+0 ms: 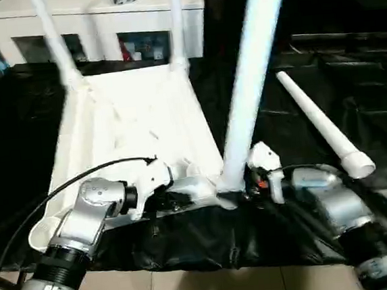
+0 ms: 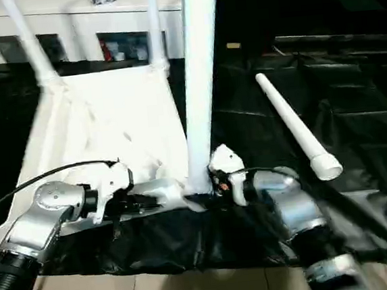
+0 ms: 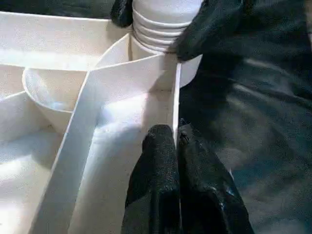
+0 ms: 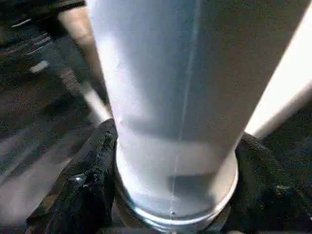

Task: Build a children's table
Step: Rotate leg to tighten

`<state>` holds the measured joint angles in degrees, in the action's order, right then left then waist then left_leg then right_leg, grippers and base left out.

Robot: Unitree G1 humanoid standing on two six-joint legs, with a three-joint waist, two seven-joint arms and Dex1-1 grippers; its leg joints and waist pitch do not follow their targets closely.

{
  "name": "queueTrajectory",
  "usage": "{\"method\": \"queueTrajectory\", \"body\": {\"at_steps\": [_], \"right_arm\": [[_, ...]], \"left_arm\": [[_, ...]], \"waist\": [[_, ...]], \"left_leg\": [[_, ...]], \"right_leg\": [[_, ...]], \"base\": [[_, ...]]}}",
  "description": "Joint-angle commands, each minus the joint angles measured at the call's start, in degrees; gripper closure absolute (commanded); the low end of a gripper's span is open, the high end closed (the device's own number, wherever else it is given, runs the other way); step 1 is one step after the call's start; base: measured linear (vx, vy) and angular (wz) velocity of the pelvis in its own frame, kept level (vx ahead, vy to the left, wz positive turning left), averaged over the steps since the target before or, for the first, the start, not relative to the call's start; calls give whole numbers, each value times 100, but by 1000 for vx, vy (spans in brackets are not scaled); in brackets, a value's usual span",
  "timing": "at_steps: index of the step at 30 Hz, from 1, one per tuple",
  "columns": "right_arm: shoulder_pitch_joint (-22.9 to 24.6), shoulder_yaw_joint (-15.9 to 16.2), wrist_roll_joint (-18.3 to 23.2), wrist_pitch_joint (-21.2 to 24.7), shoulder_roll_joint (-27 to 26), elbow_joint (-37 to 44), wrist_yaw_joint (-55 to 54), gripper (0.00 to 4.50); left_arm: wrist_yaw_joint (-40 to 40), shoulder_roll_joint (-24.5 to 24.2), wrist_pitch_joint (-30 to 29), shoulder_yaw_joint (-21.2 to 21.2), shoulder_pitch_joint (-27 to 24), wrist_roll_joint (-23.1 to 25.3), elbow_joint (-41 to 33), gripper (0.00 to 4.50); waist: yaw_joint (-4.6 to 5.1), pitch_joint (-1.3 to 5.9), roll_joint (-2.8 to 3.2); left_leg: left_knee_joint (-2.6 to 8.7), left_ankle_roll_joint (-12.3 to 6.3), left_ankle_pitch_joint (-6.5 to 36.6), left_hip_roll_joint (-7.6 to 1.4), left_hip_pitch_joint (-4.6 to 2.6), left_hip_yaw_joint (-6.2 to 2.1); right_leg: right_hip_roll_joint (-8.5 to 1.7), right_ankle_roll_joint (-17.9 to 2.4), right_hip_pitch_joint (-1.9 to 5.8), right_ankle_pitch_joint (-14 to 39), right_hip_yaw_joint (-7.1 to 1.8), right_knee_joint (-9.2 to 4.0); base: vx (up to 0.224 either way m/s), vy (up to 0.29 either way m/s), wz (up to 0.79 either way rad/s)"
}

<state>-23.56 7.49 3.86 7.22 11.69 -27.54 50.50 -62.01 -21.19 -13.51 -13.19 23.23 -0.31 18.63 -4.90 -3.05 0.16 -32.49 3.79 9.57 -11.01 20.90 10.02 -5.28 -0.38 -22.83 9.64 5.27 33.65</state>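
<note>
The white table top [image 1: 137, 123] lies upside down on a black sheet, ribbed underside up. Two white legs [image 1: 56, 42] [image 1: 176, 24] stand in its far corners. A third leg [image 1: 249, 79] stands upright at the near right corner, and its ridged base [image 3: 161, 24] sits in the corner socket. My right gripper [image 1: 235, 194] is shut on this leg's base, one black finger [image 4: 92, 165] on each side. My left gripper [image 3: 175, 146] is shut on the table top's thin side wall just beside that corner. A fourth leg [image 1: 317, 124] lies loose on the sheet to the right.
A white glass-doored cabinet [image 1: 95, 25] stands behind the table top. The black sheet [image 1: 319, 188] covers the work area and ends at a tiled floor [image 1: 192, 287] near me. A black cable [image 1: 81, 178] arcs over my left forearm.
</note>
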Motion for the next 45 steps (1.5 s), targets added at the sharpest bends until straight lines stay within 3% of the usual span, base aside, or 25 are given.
{"method": "queueTrajectory", "body": {"at_steps": [1,3,5,7,8,10,12,15,18,20,25,30,33,35,38,41,43,44,45], "right_arm": [[-32,311,-106,125,-380,-281,-470,180],[-143,34,-109,178,-763,-560,-1360,180],[-248,-101,-227,231,-1078,-753,-2160,181],[-390,-176,-385,218,-1408,-955,-2907,181],[-414,-177,-413,193,-1468,-987,-2986,181],[-442,-158,-506,59,-1547,-1030,-3148,125],[-467,-248,-366,-20,-1615,-1058,-3112,108],[-490,-262,-398,-86,-1564,-1029,-3040,67],[-497,-233,-441,-156,-1496,-1009,-3007,61],[-482,-213,-362,-207,-1115,-859,-2493,61],[-399,-53,-202,-407,-572,-674,-1287,61],[-108,447,106,-313,114,4,546,61],[-76,714,157,-285,412,156,1293,61],[-82,844,147,-302,535,182,1613,61],[-126,978,190,-216,604,232,1979,94],[-166,1018,223,-146,610,284,2096,112],[-203,1046,213,-133,592,276,2151,134],[-219,1055,202,-143,576,262,2156,136],[-228,1060,202,-142,559,251,2160,136]], "left_arm": [[405,410,-113,-164,127,-82,-306,450],[900,732,-353,-205,123,61,-434,450],[1304,1042,-520,-309,110,223,-524,450],[1686,1414,-663,-418,101,326,-530,450],[1721,1469,-668,-446,96,319,-527,450],[1802,1538,-614,-495,100,379,-484,450],[1818,1536,-552,-533,95,419,-476,450],[1710,1440,-485,-527,50,415,-543,450],[1620,1383,-432,-509,6,419,-606,450],[1131,1063,-225,-521,-89,284,-787,450],[575,651,-88,-431,-132,123,-817,450],[22,219,127,-332,-51,-4,-629,450],[-248,53,240,-280,37,-117,-462,450],[-368,-20,298,-270,83,-163,-364,450],[-552,-119,434,-317,155,-162,-206,450],[-659,-162,456,-337,196,-180,-135,450],[-702,-184,496,-332,223,-172,-69,450],[-721,-197,527,-330,236,-165,-32,450],[-739,-206,555,-322,243,-169,3,450]], "waist": [[31,217,-8],[77,230,39],[122,225,34],[190,214,8],[184,217,18],[182,224,8],[183,229,10],[164,258,18],[142,268,13],[121,276,-11],[99,306,22],[46,332,28],[-43,311,30],[-73,286,40],[-75,253,2],[-81,254,-8],[-71,248,-46],[-79,251,-34],[-76,263,-63]], "left_leg": [[465,113,2311,-217,-68,-140],[469,131,2450,-215,-71,-156],[463,157,2518,-206,-104,-156],[475,154,2501,-201,-76,-160],[463,126,2579,-188,-103,-159],[456,68,2575,-179,-107,-147],[462,40,2533,-184,-94,-137],[471,6,2359,-200,-69,-128],[467,-15,2217,-207,-64,-101],[465,-76,2057,-214,-28,-89],[420,-267,1505,-218,-4,-53],[357,-564,1011,-226,-18,-37],[361,-583,1080,-245,-34,-19],[383,-456,1386,-258,-55,-15],[424,-291,1755,-257,-66,-27],[432,-238,1751,-267,-81,-32],[437,-248,1660,-262,-56,-35],[435,-244,1630,-261,-58,-38],[430,-253,1595,-261,-55,-35]], "right_leg": [[-401,-682,183,3224,-253,-563],[-395,-574,178,3345,-242,-596],[-385,-557,143,3349,-230,-635],[-372,-538,150,3308,-220,-643],[-368,-494,134,3375,-213,-666],[-367,-455,112,3354,-229,-678],[-358,-454,114,3225,-242,-666],[-353,-563,145,2839,-263,-610],[-346,-688,149,2507,-281,-573],[-348,-761,188,2243,-290,-538],[-320,-1060,235,1276,-299,-417],[-293,-1383,272,429,-285,-308],[-301,-1418,258,601,-282,-318],[-308,-1350,242,1055,-284,-358],[-336,-1196,237,1705,-304,-417],[-346,-1118,217,1845,-317,-434],[-349,-1097,226,1867,-316,-432],[-355,-1081,224,1894,-317,-431],[-355,-1076,231,1875,-315,-427]], "base": [[0,0,0],[0,0,0],[0,0,0],[0,0,0],[0,0,0],[0,0,0],[0,0,0],[0,0,0],[0,0,0],[0,0,0],[0,0,0],[0,0,0],[0,0,0],[0,0,0],[0,0,0],[0,0,0],[0,0,0],[0,0,0],[0,0,0]]}}
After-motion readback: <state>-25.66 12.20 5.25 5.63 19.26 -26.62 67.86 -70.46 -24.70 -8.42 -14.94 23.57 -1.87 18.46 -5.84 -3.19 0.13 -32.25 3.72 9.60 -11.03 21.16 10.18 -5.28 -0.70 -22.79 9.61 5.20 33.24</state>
